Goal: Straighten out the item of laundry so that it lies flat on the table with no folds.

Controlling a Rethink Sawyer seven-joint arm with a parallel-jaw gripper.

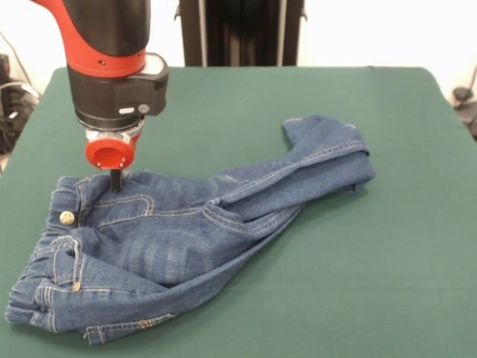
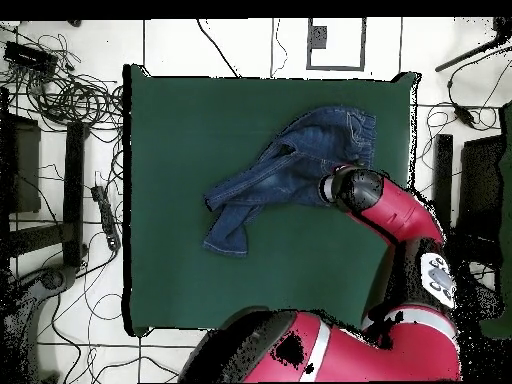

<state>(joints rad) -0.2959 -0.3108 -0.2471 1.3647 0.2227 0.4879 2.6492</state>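
Jaws [image 1: 116, 180] on jeans [image 1: 186, 239], no legible writing.

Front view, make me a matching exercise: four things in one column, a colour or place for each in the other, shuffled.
Things:
1. jeans
2. table
3. brass button
4. gripper

Descriptions:
A. dark green
B. on the waistband, at the left
C. blue denim, legs folded over
D. at the jeans' far edge near the waistband

Pairs: 1-C, 2-A, 3-B, 4-D

Faded blue denim jeans [image 1: 194, 231] with brass button [image 1: 66, 218]; matt green felt table [image 1: 387, 253].
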